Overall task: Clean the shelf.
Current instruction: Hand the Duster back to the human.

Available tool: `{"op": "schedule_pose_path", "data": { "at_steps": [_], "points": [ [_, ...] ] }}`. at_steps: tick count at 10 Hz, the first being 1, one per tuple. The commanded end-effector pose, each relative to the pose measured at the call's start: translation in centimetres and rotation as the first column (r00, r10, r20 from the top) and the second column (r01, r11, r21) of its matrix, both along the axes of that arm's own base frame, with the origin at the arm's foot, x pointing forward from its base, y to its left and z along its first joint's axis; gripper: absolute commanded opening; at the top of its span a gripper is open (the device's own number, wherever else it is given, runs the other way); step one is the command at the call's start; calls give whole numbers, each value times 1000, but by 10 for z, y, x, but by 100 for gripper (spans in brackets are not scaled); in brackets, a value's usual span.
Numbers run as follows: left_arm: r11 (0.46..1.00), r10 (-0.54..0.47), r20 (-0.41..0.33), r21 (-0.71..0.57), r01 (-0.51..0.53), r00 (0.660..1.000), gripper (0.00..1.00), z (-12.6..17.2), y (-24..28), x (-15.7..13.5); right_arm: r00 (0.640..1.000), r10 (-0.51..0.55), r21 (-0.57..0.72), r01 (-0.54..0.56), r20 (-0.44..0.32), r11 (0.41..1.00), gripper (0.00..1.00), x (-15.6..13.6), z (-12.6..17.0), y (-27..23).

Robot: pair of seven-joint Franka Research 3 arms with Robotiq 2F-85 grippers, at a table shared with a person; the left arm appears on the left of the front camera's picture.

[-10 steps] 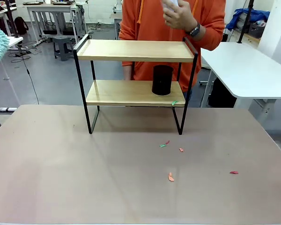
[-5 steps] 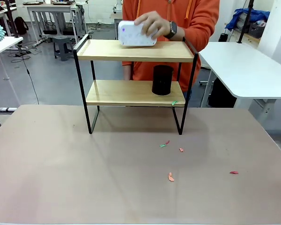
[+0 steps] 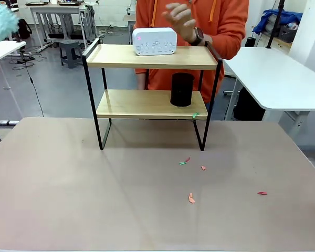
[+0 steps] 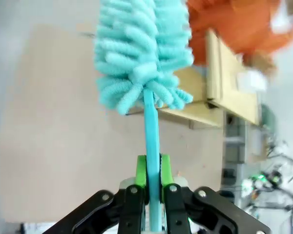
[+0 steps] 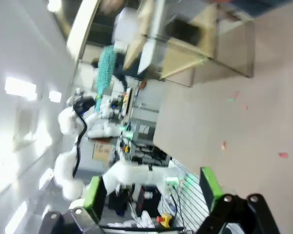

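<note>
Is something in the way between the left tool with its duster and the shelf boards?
No barrier shows before the shelf, but a white device stands on its top board, a black cylinder on the lower.

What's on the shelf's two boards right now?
Top of the shelf: a white button box. Bottom: a black cylinder and a green scrap at the front edge. Behind the cylinder is hidden.
</note>
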State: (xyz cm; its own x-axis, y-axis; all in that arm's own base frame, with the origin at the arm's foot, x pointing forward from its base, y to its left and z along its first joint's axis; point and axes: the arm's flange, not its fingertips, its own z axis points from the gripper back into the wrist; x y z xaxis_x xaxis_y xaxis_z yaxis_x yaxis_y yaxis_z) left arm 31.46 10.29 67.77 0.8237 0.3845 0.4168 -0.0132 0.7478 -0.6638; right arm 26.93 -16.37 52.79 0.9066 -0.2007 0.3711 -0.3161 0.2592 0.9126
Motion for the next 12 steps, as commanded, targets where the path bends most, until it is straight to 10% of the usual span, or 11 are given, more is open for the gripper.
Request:
{"op": "schedule_pose_path", "data": {
  "at_steps": [1,2,4,5,6,7,8,9,12],
  "points": [
    [941,-333,119,-27,338,935,12,47,-41,-14,964,213,-72,-204,157,976,100,31,58,58],
    [870,-490,100,-1,493,866,12,48,-57,-18,925,346,-82,-337,155,938,100,35,59,99],
    [543,-840,-41,-41,839,541,12,24,-82,-18,838,532,-107,-522,119,846,100,18,22,162],
    [642,-749,-123,109,759,652,12,15,-74,-12,920,370,-99,-359,132,928,100,24,69,125],
    [787,-615,46,-25,616,787,12,41,-99,-33,920,370,-99,-359,132,928,100,24,69,125],
    [787,-615,46,-25,616,787,12,41,-99,-33,872,478,-108,-468,107,877,100,24,47,167],
    [787,-615,46,-25,616,787,12,41,-99,-33,912,406,-104,-399,62,911,100,23,43,149],
    [732,-681,-24,-24,680,732,12,22,-96,-24,874,478,-118,-468,84,876,100,33,44,163],
    [398,-912,-135,-63,915,387,12,13,-147,-38,805,587,-156,-571,84,806,100,77,54,214]
  ]
}}
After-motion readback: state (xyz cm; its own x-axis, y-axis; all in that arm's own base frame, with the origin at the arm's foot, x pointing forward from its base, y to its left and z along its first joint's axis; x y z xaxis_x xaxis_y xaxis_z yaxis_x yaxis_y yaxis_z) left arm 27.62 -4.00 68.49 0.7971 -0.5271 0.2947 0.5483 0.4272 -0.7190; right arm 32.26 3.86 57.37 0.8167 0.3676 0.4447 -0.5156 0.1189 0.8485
